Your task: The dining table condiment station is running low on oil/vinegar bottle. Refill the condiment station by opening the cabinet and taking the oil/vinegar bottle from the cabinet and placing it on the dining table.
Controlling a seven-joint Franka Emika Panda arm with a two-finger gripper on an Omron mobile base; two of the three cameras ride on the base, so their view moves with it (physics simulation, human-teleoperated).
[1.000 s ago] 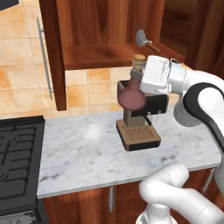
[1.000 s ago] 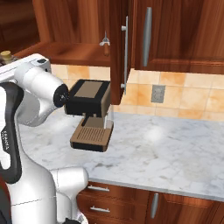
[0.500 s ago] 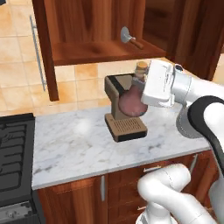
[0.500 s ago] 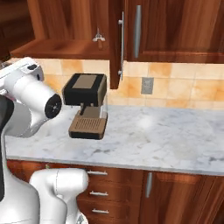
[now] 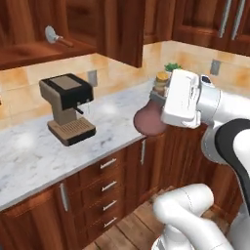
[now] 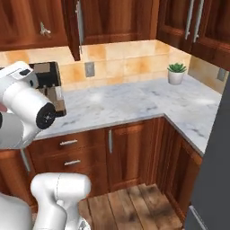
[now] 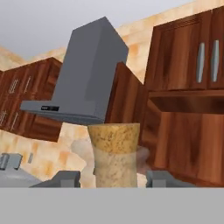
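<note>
Claw: my claw (image 7: 108, 178) grips the oil/vinegar bottle (image 5: 150, 119) at its neck
Bottle: upright; cork on top; past the counter (image 5: 34, 146) edge
Cabinet (image 5: 119, 27): door open

a kitchen corner with a marble tabletop (image 6: 134, 101), tan tiled wall (image 6: 121, 65), wood plank floor (image 6: 134, 206), a coffee machine (image 5: 66, 107), a potted plant (image 6: 176, 73) and a grey range hood (image 7: 83, 78).

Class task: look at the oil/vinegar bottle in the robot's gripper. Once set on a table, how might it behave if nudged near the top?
The oil/vinegar bottle has a bulbous body under a thin neck, so its weight probably sits low and a light nudge may only rock it. Its smooth, rounded surface looks slippery and, if glass, fragile. Lying on its side, it would likely roll.
</note>
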